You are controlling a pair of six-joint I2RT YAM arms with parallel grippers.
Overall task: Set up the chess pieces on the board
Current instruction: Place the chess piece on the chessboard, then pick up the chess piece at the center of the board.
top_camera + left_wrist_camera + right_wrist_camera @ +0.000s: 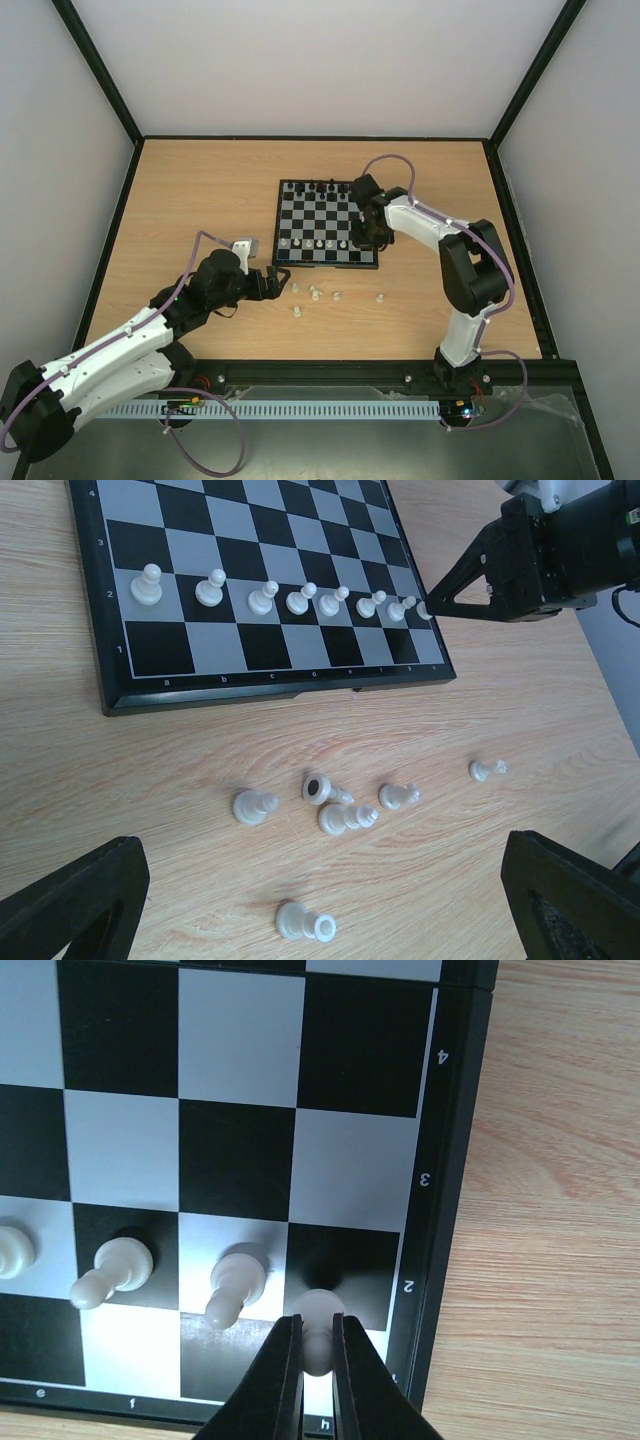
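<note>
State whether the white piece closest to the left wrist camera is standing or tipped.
Standing: the piece stands upright on the table, top showing.

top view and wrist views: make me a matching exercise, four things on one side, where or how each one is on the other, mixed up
Things:
1. left gripper
2. right gripper
3. white pawns in a row
4. loose white pieces

Places or states:
A. on the table, off the board
B. open, above the table
C. standing on rank 2 of the board
D. shut on a pawn at the h-file edge

Pairs: 1-B, 2-D, 3-C, 4-A
</note>
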